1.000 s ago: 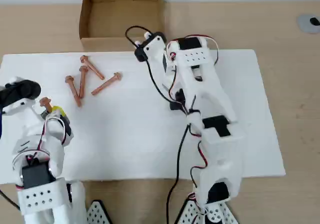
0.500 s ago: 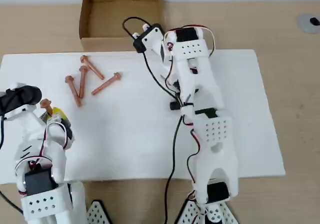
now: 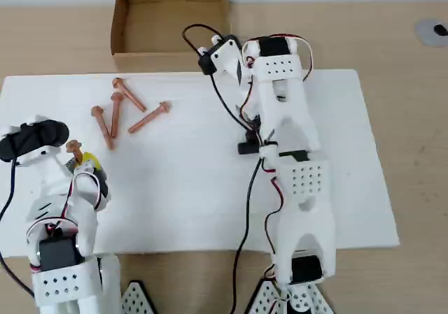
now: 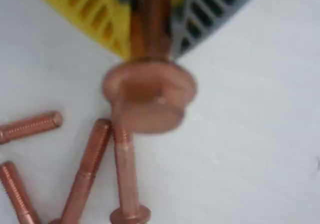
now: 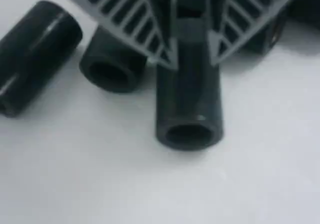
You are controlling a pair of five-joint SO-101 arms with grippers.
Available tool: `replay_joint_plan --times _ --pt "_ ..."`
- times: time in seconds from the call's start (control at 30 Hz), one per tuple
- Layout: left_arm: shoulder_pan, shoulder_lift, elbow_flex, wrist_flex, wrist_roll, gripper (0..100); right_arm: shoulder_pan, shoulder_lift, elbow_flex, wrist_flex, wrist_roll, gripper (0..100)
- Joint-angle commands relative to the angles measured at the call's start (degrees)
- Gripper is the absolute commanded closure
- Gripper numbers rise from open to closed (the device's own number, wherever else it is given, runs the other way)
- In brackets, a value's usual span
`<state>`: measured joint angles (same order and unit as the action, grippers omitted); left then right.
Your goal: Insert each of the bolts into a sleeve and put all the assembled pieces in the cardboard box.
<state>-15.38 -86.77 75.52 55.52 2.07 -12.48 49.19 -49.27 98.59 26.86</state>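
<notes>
The left gripper [image 4: 150,14], jaws clamped on a copper-coloured flanged bolt [image 4: 149,92] at nine o'clock on the white mat [image 3: 182,188], and the right gripper [image 5: 187,29], jaws clamped on a black tubular sleeve [image 5: 189,104], should align both axes before insertion

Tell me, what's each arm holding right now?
Left fingers shut on a bolt. Right fingers shut on a sleeve. Four loose bolts on the mat, cardboard box beyond.

White mat [image 3: 175,202] on wooden table [image 3: 406,48]

The left gripper [image 4: 150,32] clamps a copper bolt [image 4: 149,92] by its shaft; other bolts [image 4: 123,174] lie on the white sheet [image 4: 250,144].
</notes>
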Motion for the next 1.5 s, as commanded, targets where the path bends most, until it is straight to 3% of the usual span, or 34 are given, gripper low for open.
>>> replay_joint_plan --times 0.0,0.7,0.9,1.47 --pt "0.9 -0.8 -0.4 -1.1 -0.4 99 0.6 0.0 -2.5 0.4 2.1 92.2" --pt "0.9 -0.8 -0.4 -1.1 -0.4 99 -2.8 1.9 -2.7 2.7 4.0 91.9" --pt "0.9 -0.8 -0.4 -1.1 -0.5 99 -3.7 1.8 -2.8 3.7 3.0 81.5" --pt "0.9 -0.7 -0.4 -1.1 -1.8 99 -3.7 -2.7 1.5 3.4 3.3 80.9"
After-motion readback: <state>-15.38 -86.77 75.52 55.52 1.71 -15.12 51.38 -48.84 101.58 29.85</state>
